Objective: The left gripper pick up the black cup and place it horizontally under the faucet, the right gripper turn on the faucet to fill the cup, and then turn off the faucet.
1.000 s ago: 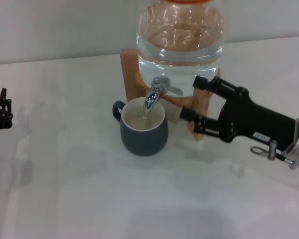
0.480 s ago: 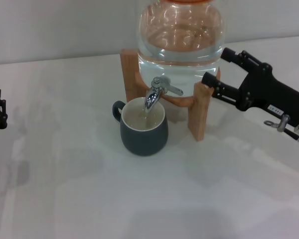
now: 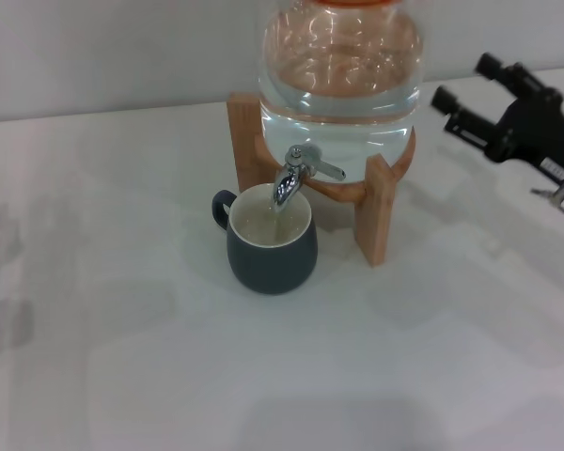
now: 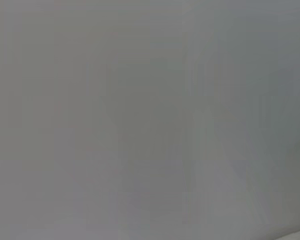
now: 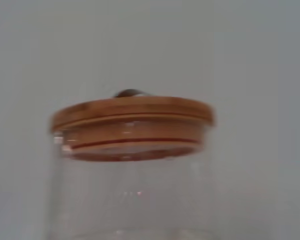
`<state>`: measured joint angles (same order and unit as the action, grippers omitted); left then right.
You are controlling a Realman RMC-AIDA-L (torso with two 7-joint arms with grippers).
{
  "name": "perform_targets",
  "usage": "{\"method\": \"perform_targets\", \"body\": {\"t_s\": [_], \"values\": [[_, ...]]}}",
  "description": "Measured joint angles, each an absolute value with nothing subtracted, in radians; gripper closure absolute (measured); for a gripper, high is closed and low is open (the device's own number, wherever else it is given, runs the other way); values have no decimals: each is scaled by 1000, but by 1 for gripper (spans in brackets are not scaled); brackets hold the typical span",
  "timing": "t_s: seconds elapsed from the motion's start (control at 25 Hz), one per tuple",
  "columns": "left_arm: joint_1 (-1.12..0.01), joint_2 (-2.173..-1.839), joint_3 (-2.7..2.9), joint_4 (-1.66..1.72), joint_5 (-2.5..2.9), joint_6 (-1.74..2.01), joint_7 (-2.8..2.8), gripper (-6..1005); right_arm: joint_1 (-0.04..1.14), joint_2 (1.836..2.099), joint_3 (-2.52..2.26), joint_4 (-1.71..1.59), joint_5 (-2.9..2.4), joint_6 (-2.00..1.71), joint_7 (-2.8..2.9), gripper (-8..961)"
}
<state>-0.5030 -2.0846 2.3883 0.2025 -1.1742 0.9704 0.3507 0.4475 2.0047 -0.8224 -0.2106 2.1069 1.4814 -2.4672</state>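
A: While the black cup [image 3: 272,242] sits upright on the white table [image 3: 169,376], directly under the spout of the faucet [image 3: 296,175], where is the right gripper [image 3: 470,97]?

B: Raised at the far right of the head view, well apart from the faucet and from the wooden stand [image 3: 379,211]. Its two black fingers [image 3: 455,111] point left toward the glass jar [image 3: 339,70], spread and grasping nothing.

A: And the cup's position, exactly?

B: Just in front of the stand's left leg, handle turned to the far left. Its cream lining shows, with pale liquid inside (the level cannot be told exactly). The spout hangs over the cup's far rim, and the flat lever points right.

A: What about the left gripper?

B: Out of sight. The left wrist view shows only a plain grey surface, so whether its jaws are released or clenched cannot be told.

A: Anything from the right wrist camera?

B: The jar's wooden lid [image 5: 132,112], seen from the side, with a red seal band beneath it and clear glass below.
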Motion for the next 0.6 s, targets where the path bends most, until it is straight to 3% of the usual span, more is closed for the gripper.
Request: {"method": "perform_targets", "body": {"t_s": [0.6], "values": [[-515,-2085,2379,178,-1349,973,338,608,452,2016,-464,-223,2122,1274,-2567,98]]}}
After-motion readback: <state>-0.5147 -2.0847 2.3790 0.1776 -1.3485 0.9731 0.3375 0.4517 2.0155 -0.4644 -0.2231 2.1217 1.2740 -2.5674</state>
